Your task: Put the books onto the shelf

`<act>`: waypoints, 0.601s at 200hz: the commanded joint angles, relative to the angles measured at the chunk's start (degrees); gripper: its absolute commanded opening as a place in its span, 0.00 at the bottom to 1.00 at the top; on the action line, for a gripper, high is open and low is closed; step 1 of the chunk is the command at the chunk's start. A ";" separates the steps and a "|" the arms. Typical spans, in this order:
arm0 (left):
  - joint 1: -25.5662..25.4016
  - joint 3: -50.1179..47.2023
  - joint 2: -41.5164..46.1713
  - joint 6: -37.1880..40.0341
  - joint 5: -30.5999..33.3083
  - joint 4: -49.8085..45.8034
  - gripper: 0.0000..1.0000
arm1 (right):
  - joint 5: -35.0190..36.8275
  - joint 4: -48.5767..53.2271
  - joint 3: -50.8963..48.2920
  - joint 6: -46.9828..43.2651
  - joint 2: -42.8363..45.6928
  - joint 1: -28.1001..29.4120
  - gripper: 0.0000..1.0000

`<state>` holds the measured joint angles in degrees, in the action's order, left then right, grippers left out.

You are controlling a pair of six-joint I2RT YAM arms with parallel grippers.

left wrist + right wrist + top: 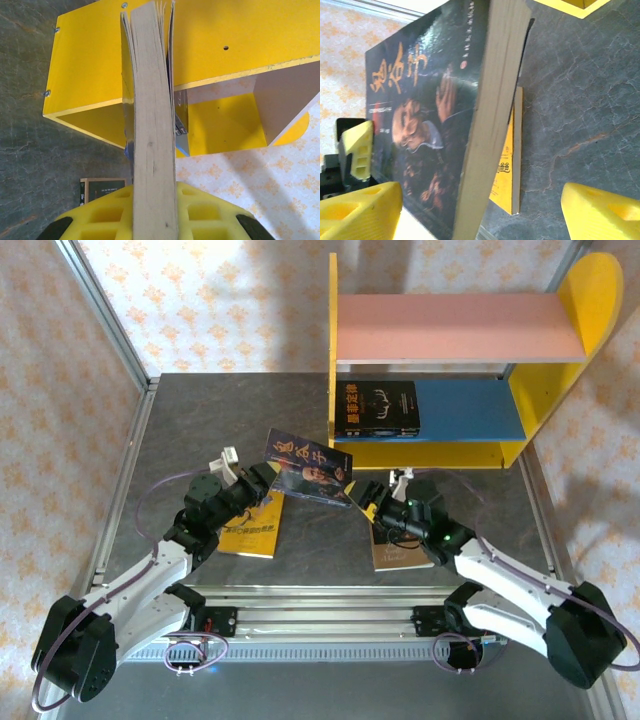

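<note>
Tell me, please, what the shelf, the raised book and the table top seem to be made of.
The shelf: painted board, probably wood or fibreboard; matte colour, screw heads at an edge. The raised book: paper; glossy cover with glare, rough brownish page block. The table top: dark grey, veined like stone, perhaps only a printed sheet.

Grey marbled table (240, 410), floral-patterned walls (200, 300)

I see a grey marbled table (230, 410); cream walls (210, 290) with orange floral print stand behind and beside it, a metal post (105, 310) rising from its far-left corner.
</note>
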<state>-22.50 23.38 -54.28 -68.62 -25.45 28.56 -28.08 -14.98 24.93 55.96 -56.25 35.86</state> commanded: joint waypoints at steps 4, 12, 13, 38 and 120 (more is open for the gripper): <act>0.01 0.53 1.81 -1.87 -1.00 8.18 0.00 | -0.44 -6.28 2.97 0.96 -3.22 0.44 0.82; 0.01 0.62 1.90 -1.96 -1.22 8.16 0.00 | -0.65 -7.69 3.28 1.54 -4.34 0.49 0.81; 0.05 0.66 1.90 -1.96 -1.29 8.13 0.00 | -0.66 -7.87 3.37 1.62 -4.45 0.42 0.81; 0.02 0.55 1.94 -2.39 -1.32 8.36 0.00 | -0.84 -11.26 4.91 2.39 -7.03 0.44 0.77; 0.01 0.16 -3.39 -5.96 -1.94 14.41 0.00 | -3.54 -13.66 9.16 1.82 -11.38 0.37 0.12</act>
<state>-22.24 22.63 -56.45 -72.75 -25.19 35.44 -29.04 -26.02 31.70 59.29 -67.44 35.70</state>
